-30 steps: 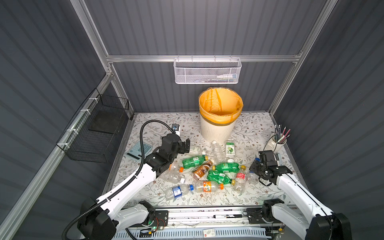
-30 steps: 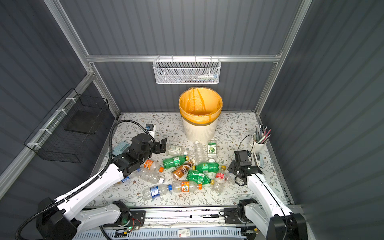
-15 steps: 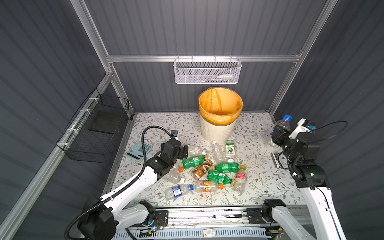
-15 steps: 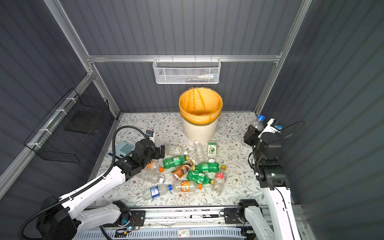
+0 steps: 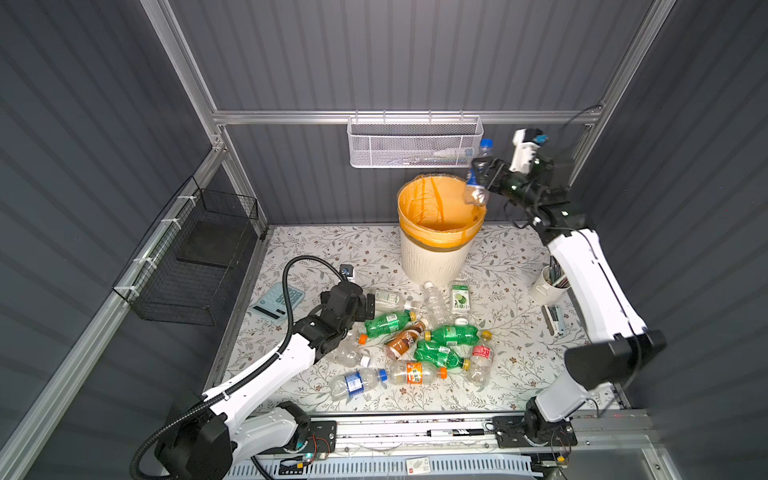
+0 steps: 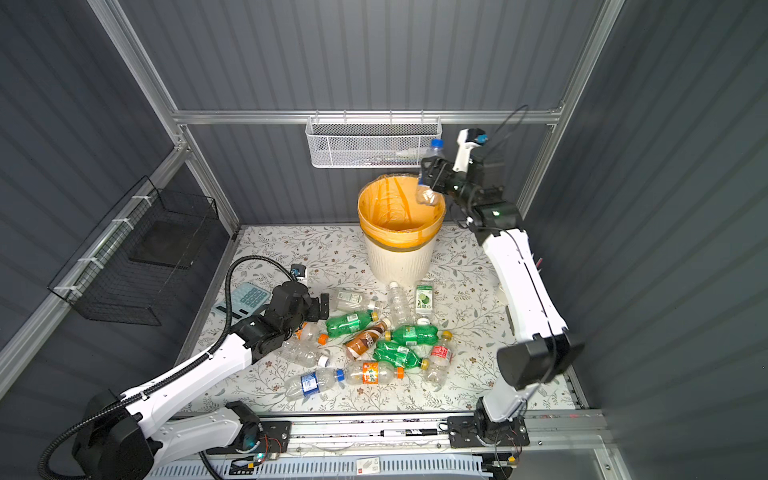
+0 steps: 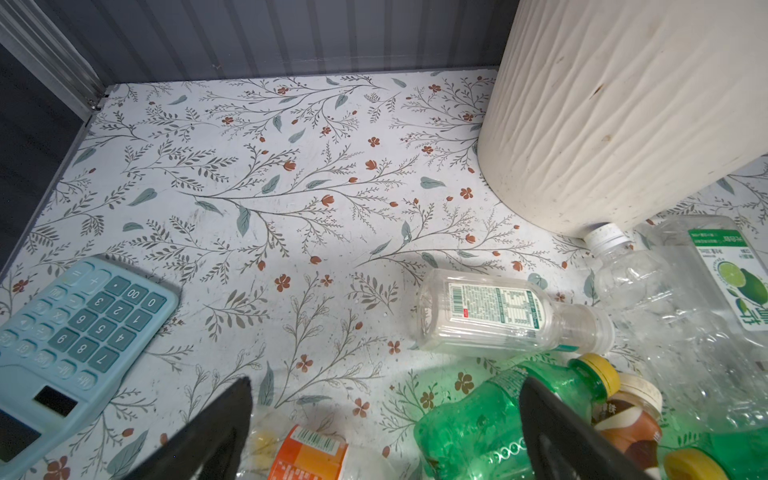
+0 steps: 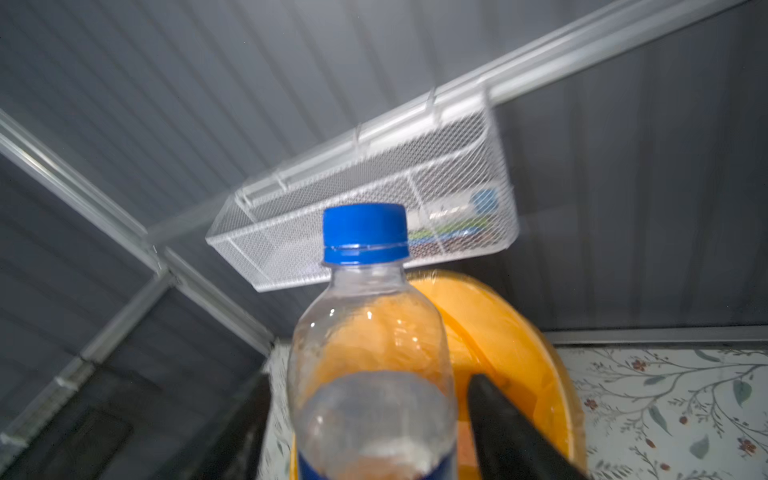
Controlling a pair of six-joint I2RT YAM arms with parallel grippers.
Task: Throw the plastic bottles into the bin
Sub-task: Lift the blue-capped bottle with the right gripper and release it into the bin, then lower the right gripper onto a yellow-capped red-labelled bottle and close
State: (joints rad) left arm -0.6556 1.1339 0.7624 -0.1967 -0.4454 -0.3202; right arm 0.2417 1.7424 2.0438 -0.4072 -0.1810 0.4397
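A clear plastic bottle with a blue cap (image 8: 370, 332) hangs upright over the right rim of the bin (image 5: 432, 262), also seen in both top views (image 5: 476, 185) (image 6: 428, 185). My right gripper (image 8: 370, 378) stands open around it, with a gap showing on each side of the bottle. The bin is cream, ribbed and lined with an orange bag (image 6: 397, 262) (image 7: 623, 104). Several plastic bottles lie in a pile in front of it, among them a green one (image 5: 388, 322) (image 7: 498, 424) and a clear labelled one (image 7: 498, 316). My left gripper (image 5: 368, 305) (image 7: 386, 382) is open, low at the pile's left edge.
A blue calculator (image 5: 278, 301) (image 7: 79, 332) lies left of the left gripper. A white pencil cup (image 5: 548, 284) and pens stand at the right wall. A white mesh basket (image 5: 415, 143) hangs above the bin; a black wire basket (image 5: 199, 262) hangs on the left wall.
My right arm has risen from the table to above the bin's rim with the blue-capped bottle, and its jaws have opened. My left gripper has shifted slightly toward the pile.
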